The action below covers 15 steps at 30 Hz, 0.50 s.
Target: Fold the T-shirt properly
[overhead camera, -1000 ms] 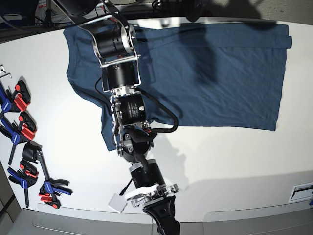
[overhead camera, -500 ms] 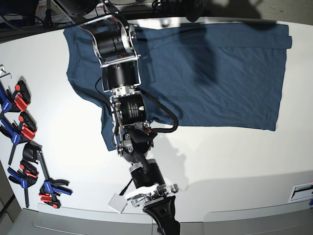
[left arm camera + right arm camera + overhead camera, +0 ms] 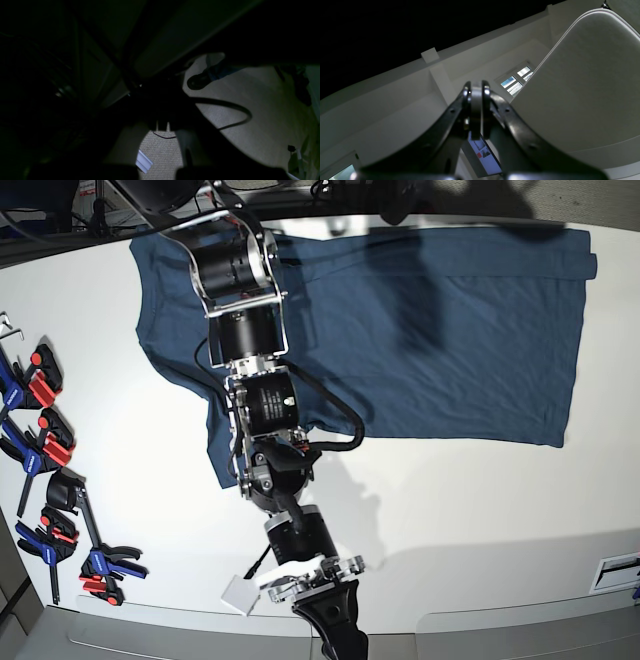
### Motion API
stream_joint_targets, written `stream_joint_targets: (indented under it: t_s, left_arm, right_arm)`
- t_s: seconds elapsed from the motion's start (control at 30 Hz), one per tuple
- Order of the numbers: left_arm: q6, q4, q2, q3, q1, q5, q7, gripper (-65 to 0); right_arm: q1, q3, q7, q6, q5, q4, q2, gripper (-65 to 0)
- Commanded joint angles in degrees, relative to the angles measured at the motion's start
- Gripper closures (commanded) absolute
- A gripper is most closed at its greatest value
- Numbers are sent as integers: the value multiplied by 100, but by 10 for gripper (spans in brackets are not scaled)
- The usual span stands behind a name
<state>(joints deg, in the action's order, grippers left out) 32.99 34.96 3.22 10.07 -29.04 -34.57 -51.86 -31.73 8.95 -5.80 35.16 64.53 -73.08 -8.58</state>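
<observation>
The dark navy T-shirt [image 3: 440, 330] lies spread flat across the far half of the white table [image 3: 480, 510], with one part reaching toward the near side at the left. My right arm stretches from the far left over the shirt to the near edge. Its gripper [image 3: 335, 625] hangs past that edge, well off the shirt. In the right wrist view the black fingers [image 3: 463, 100] of this gripper [image 3: 476, 87] are pressed together with nothing between them. The left wrist view is very dark. There my left gripper [image 3: 162, 126] is only a silhouette over carpet, and the shirt is out of sight.
Several blue, red and black clamps [image 3: 45, 440] lie along the table's left edge. A small white tag [image 3: 238, 593] sits near the front edge beside my right wrist. A printed label [image 3: 615, 570] is at the right edge. A black cable [image 3: 232, 110] loops over the floor.
</observation>
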Motion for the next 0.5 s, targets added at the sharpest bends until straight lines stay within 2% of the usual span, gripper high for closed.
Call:
stream_joint_targets:
  t_s: [0.0, 0.47]
  left_arm:
    - [216, 63, -127, 52, -48, 48, -667, 0]
    - [216, 63, -127, 52, -46, 46, -667, 0]
  right_arm:
    - [-219, 7, 63, 109, 22, -101, -42, 0]
    - [-256, 7, 63, 109, 22, -101, -42, 0]
